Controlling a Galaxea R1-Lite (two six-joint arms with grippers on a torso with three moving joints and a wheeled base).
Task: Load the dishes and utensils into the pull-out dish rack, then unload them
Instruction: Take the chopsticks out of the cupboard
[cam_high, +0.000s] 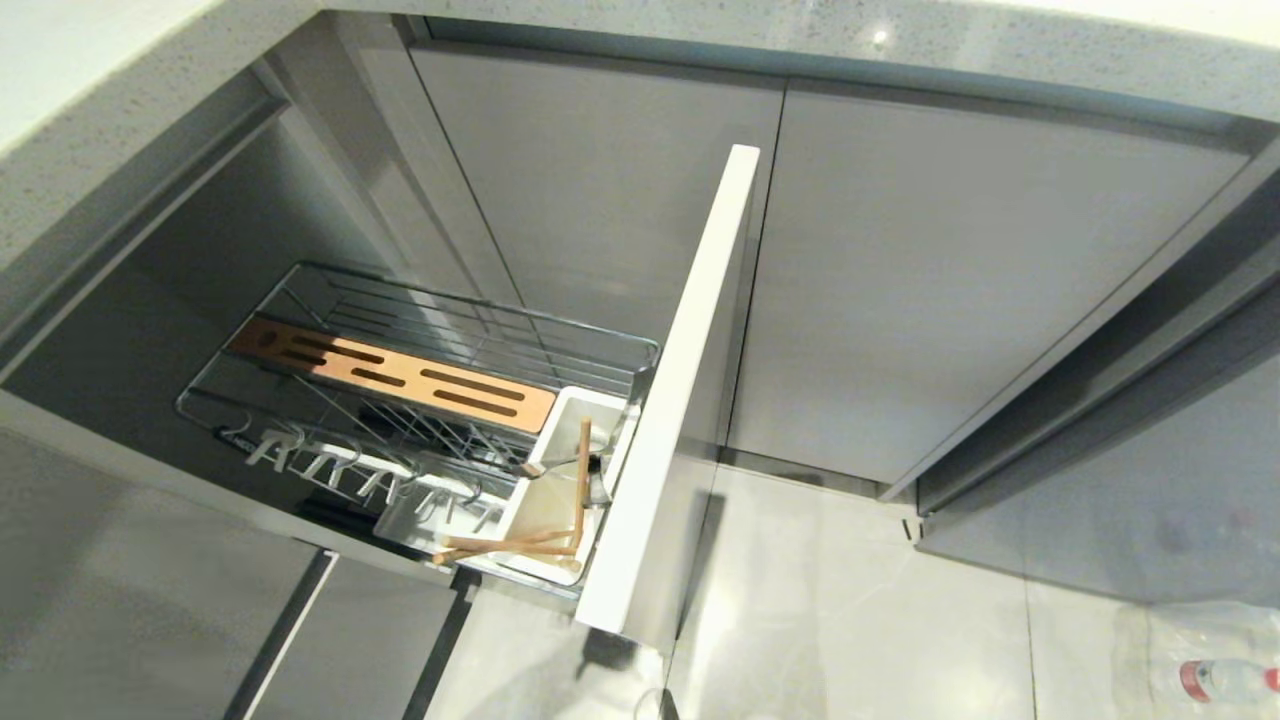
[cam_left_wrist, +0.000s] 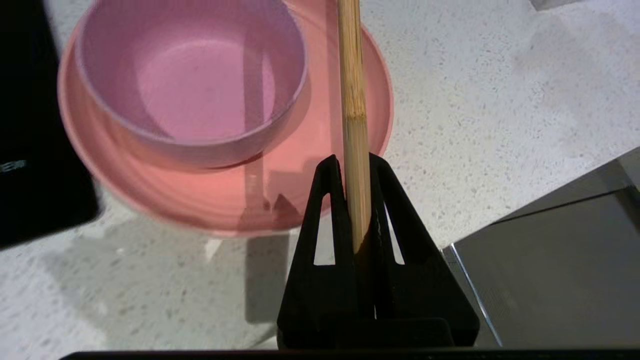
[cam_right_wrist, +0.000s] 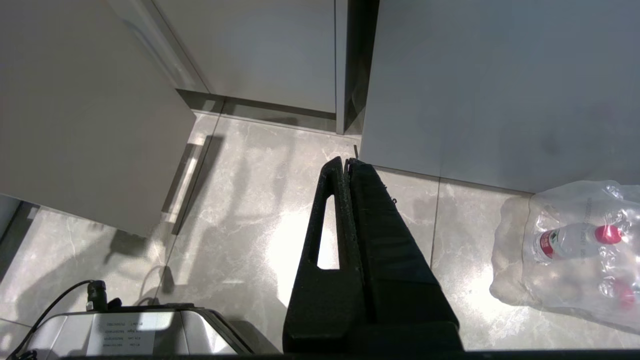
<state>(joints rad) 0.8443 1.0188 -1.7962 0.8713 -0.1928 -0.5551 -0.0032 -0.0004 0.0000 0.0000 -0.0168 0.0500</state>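
In the left wrist view my left gripper (cam_left_wrist: 356, 162) is shut on one light wooden chopstick (cam_left_wrist: 353, 90), which runs straight out past the fingertips. Below it, on a speckled counter, a pink bowl (cam_left_wrist: 190, 85) sits on a pink plate (cam_left_wrist: 200, 205). The head view shows the pull-out dish rack (cam_high: 420, 390) drawn out, with its brown slotted strip (cam_high: 390, 375) and a white caddy (cam_high: 560, 480) holding wooden sticks (cam_high: 583, 470). Neither arm is in the head view. My right gripper (cam_right_wrist: 346, 161) hangs shut and empty above the floor.
The rack's white cabinet front (cam_high: 690, 400) juts out into the floor space. A black object (cam_left_wrist: 30, 150) lies beside the plate, and a grey metal surface (cam_left_wrist: 555, 265) borders the counter. A plastic-wrapped pack of water bottles (cam_right_wrist: 575, 245) lies on the tiles.
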